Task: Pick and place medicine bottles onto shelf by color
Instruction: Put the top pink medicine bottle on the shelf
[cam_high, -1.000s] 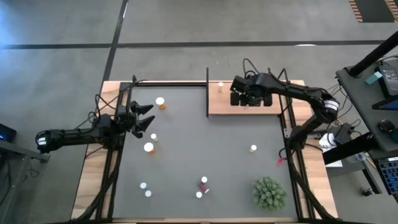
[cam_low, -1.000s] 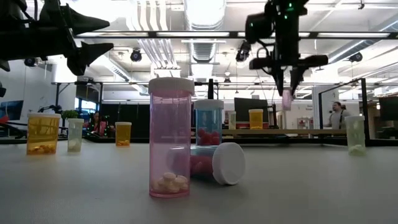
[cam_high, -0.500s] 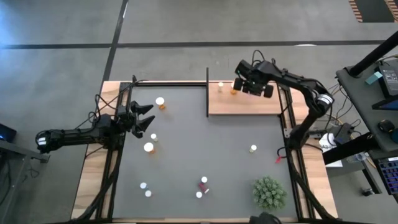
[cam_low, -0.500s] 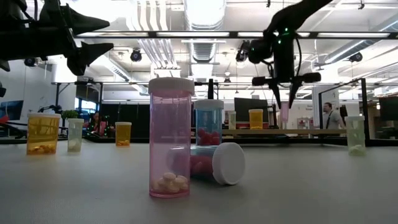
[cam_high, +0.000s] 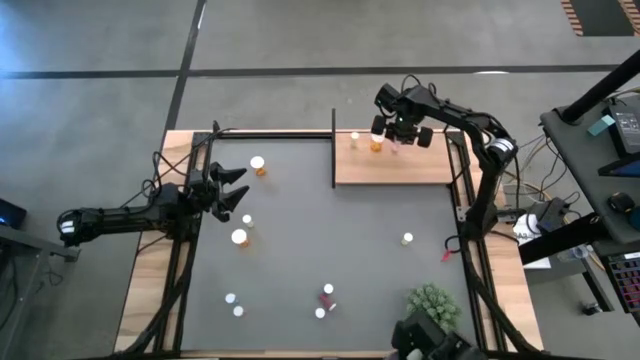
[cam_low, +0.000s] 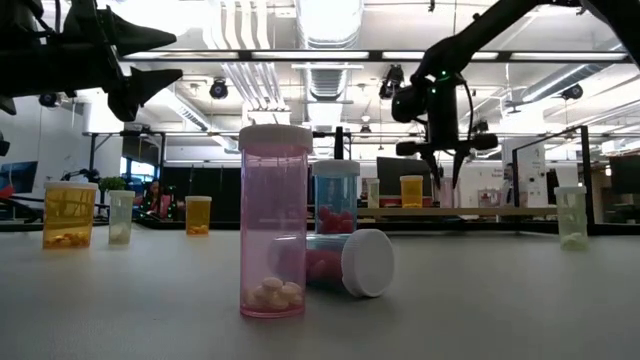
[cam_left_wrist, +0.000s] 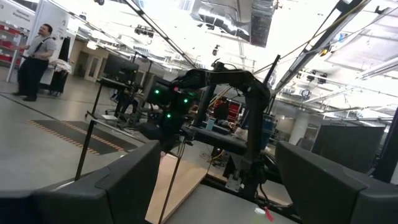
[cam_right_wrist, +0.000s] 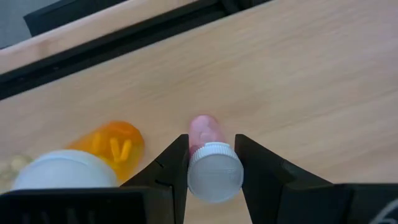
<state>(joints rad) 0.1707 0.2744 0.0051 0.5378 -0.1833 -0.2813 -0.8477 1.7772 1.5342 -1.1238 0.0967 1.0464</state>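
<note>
Over the shelf (cam_high: 400, 165), I have carried my right gripper (cam_right_wrist: 211, 163) to its far edge, pinching the pink bottle (cam_right_wrist: 207, 149) beside the orange bottle (cam_right_wrist: 112, 144); placing comes next. My left gripper (cam_high: 236, 189) waits spread.

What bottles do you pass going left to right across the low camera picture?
Big orange bottle → pale bottle → small orange bottle → tall pink bottle → upright blue bottle → tipped bottle's white cap → orange bottle on the shelf → pale green bottle.
</note>
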